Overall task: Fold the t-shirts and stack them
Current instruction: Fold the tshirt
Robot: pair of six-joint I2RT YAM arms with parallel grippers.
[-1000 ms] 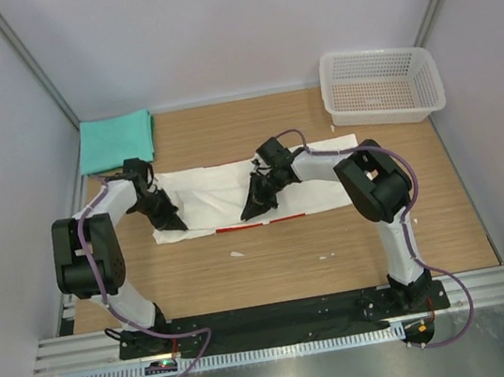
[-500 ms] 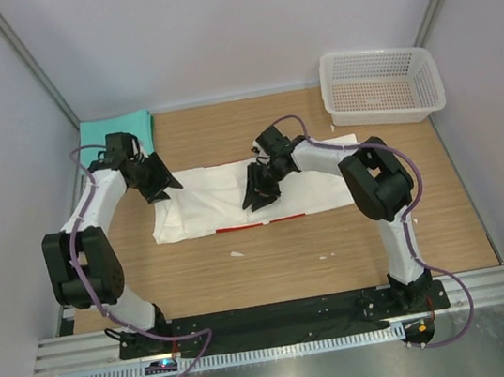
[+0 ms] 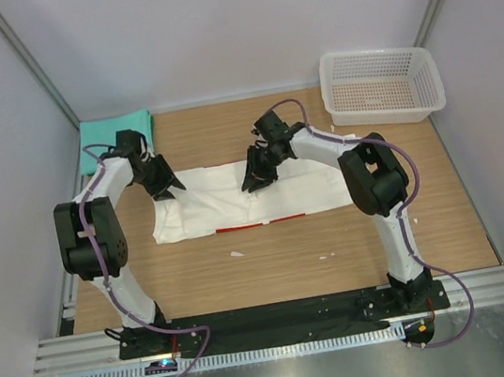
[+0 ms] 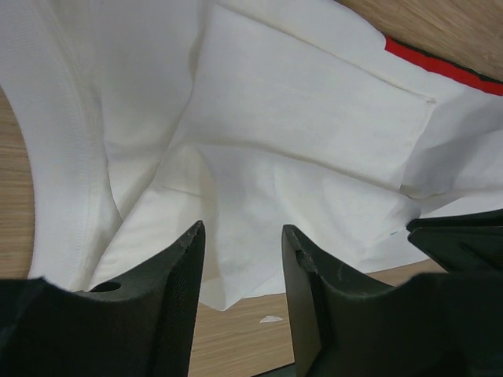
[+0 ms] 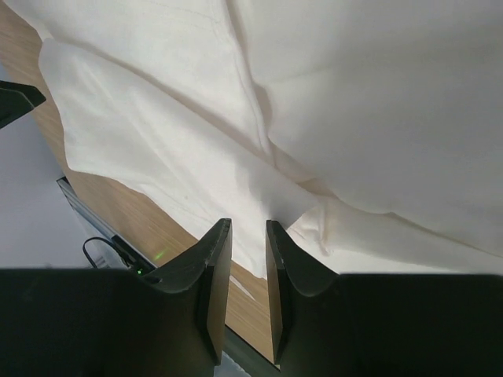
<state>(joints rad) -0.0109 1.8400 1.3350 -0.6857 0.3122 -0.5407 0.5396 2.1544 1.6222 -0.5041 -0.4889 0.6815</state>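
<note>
Left pincer (image 3: 164,184), right pincer (image 3: 251,181); two shirts: white shirt (image 3: 302,190), teal shirt (image 3: 106,134).

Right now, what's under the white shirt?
The white shirt lies on the wooden table. A red strip peeks out at its near edge. The rest underneath is covered.

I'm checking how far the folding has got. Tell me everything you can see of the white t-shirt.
The white t-shirt is soft, creased cloth, folded into a long band lying flat on the wooden table, its length running left to right. A red strip shows along its near edge. Its layers overlap in loose folds at the left end. The left gripper and right gripper, both open and empty, hang over its far edge. Whether they touch it cannot be told.
</note>
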